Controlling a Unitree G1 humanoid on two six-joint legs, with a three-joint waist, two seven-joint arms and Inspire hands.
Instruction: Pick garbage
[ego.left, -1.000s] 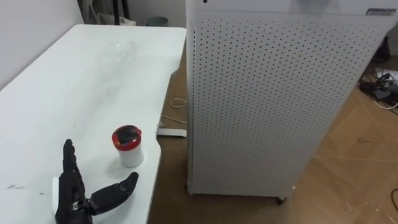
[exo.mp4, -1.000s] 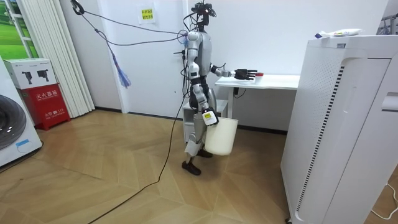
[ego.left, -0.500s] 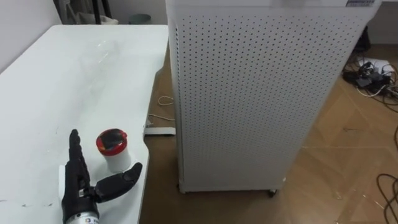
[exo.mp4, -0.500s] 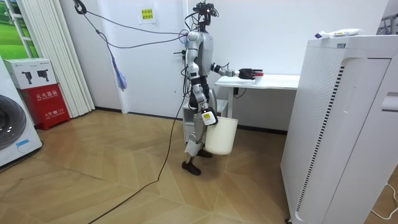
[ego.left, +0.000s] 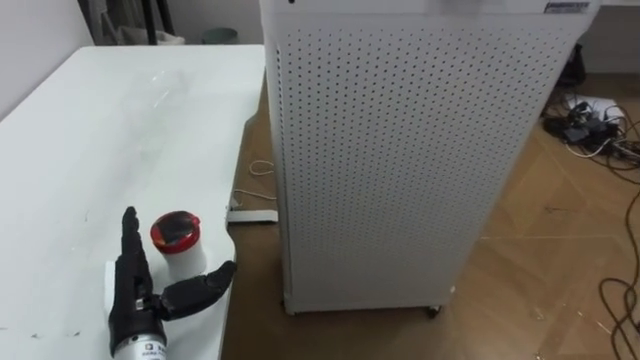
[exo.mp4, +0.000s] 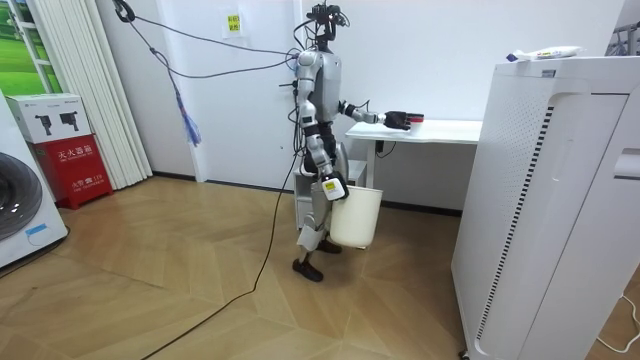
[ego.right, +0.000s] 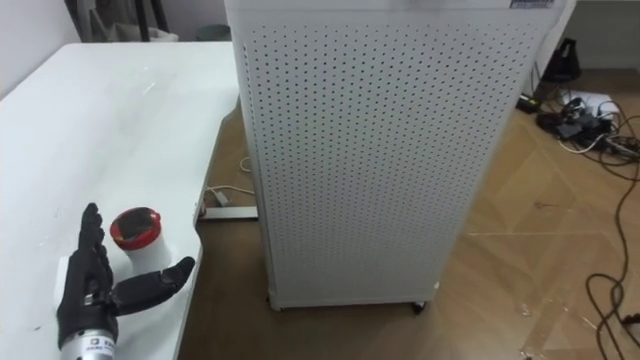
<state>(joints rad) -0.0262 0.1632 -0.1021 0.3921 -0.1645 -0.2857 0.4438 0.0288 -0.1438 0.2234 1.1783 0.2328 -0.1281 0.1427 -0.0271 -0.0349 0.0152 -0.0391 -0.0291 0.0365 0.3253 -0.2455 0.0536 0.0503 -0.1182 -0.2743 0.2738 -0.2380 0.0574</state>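
So the left robot hand (ego.left: 135, 300) is wide open at the worktop's (ego.left: 100, 130) near right corner, fingers straight, thumb splayed, holding nothing. The little white cup with the red lid (ego.left: 177, 240) stands on the worktop in the gap between fingers and thumb, and I can't tell if they touch. Looks like the reach-in step, so next it'd need to curl round the cup without tipping it off the worktop's edge. Count: one cup, one perforated white cabinet (ego.left: 400, 150) just off the worktop's right side, one white bin (exo.mp4: 355, 218) hanging in front of the worktop.
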